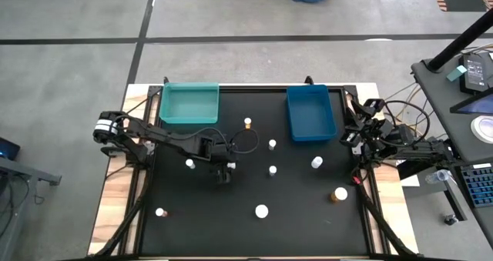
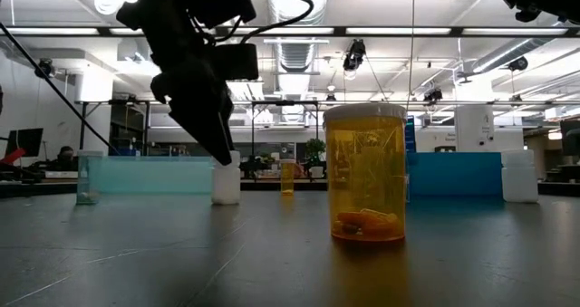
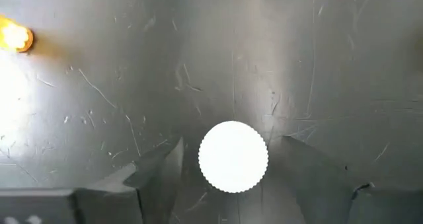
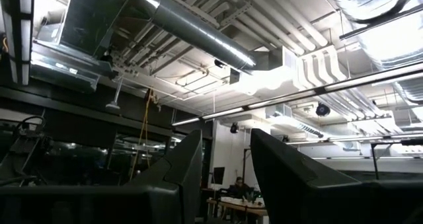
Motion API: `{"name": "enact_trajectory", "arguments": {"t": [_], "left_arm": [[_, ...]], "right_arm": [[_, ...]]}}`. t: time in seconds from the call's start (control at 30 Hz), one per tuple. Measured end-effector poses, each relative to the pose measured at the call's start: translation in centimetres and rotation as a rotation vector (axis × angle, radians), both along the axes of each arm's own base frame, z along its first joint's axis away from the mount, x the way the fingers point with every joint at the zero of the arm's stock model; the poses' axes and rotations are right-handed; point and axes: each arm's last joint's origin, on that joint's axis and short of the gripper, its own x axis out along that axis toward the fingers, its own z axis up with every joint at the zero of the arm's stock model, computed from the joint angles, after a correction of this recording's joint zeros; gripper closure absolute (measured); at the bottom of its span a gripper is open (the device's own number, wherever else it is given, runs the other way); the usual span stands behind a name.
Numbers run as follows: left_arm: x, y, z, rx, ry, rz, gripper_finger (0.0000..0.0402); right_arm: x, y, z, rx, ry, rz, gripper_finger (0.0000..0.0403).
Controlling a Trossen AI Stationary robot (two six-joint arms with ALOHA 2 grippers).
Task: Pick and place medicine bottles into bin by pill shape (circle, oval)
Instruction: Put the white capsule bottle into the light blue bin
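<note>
Left wrist view alone shows left gripper (image 3: 231, 168) jaws wide astride, seemingly, a bottle cap (image 3: 233, 156).

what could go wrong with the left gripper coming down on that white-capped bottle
1. The left gripper straddles the white-capped bottle with open fingers; the cap sits about midway between them, but closing off-centre may nudge or tip it rather than seat it squarely.
2. Seen from above, only the cap shows, so the pill shape inside cannot be judged, and the bottle could go to the wrong bin, teal or blue.
</note>
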Motion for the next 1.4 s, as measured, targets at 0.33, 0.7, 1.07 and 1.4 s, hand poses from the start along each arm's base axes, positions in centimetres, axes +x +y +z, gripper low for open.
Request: {"name": "enact_trajectory", "arguments": {"t": [0.33,0.7,1.07,1.4], "left_arm": [[0.0,0.0,0.2,-0.007,-0.007,-0.006,0.0284],[-1.7,2.1,7.2,-0.2,-0.353,0.036,0.0287],[-5.1,2.4,15.7,-0.326,-0.985,-0.167,0.0287],[-6.2,1.3,18.7,-0.211,-1.38,-0.713,0.0287]], "right_arm": [[0.0,0.0,0.0,0.0,0.0,0.0,0.0282],[0.0,0.0,0.0,0.0,0.001,0.0,0.0282],[0.0,0.0,0.0,-0.001,0.004,-0.001,0.0282],[0.0,0.0,0.0,-0.001,0.004,-0.001,0.0282]]}}
